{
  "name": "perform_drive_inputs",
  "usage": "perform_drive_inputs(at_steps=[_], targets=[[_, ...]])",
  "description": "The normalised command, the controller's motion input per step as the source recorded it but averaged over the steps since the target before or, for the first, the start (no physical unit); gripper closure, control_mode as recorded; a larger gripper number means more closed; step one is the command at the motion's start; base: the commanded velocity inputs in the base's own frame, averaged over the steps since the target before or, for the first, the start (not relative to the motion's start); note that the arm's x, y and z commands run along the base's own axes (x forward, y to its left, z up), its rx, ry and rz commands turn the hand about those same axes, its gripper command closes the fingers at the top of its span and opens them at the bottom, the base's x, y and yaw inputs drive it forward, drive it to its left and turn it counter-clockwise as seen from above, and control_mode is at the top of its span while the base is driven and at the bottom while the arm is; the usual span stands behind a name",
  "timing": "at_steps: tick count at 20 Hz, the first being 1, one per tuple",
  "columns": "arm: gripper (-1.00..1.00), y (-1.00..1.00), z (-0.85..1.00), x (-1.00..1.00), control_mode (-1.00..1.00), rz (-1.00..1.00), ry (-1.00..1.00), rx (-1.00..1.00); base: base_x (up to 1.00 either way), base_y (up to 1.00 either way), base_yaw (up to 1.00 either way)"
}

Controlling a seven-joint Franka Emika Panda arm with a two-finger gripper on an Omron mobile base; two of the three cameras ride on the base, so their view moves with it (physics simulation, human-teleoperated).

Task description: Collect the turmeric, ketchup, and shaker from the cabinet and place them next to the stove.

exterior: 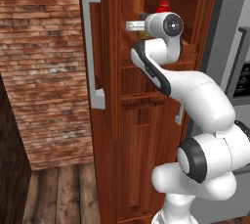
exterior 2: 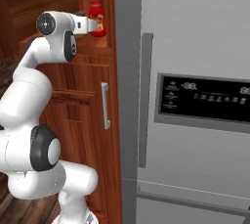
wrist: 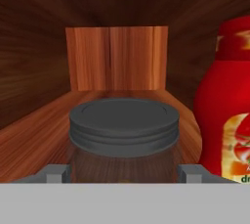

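The turmeric point(wrist: 124, 125), a clear glass jar with a dark lid, stands on the shelf inside the cabinet point(exterior: 112, 96). My gripper point(wrist: 124, 171) reaches into the niche, and its two fingertips point(wrist: 54, 172) press against the jar's sides just below the lid. The ketchup point(wrist: 227, 110), a red bottle with a yellowish label, stands upright close to the jar's right. From the base views the ketchup point(exterior 2: 96, 18) shows just past my hand point(exterior 2: 87, 23). The shaker and the stove are out of view.
The cabinet's door stands open on the left with its long grey bar handle point(exterior: 91, 42). A grey refrigerator point(exterior 2: 195, 71) with a dark display panel adjoins the cabinet on the right. The niche's back wall point(wrist: 117, 59) lies behind the jar.
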Motion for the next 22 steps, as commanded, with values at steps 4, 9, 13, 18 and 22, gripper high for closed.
perform_drive_inputs(at_steps=[4,9,13,18,22], targets=[[1.00,0.00,-0.01,-0.11,-1.00,0.00,0.00,0.00,0.00,0.00,0.00],[1.00,0.00,-0.04,-0.41,-1.00,0.00,-0.02,0.00,0.00,0.00,0.00],[1.00,0.00,-0.04,-0.51,-1.00,0.00,-0.01,0.00,0.00,0.00,0.00],[1.00,0.00,0.00,-0.65,-1.00,0.00,-0.03,0.00,0.00,0.00,0.00],[1.00,0.00,0.00,-0.68,-1.00,0.00,-0.05,0.00,0.00,0.00,0.00]])
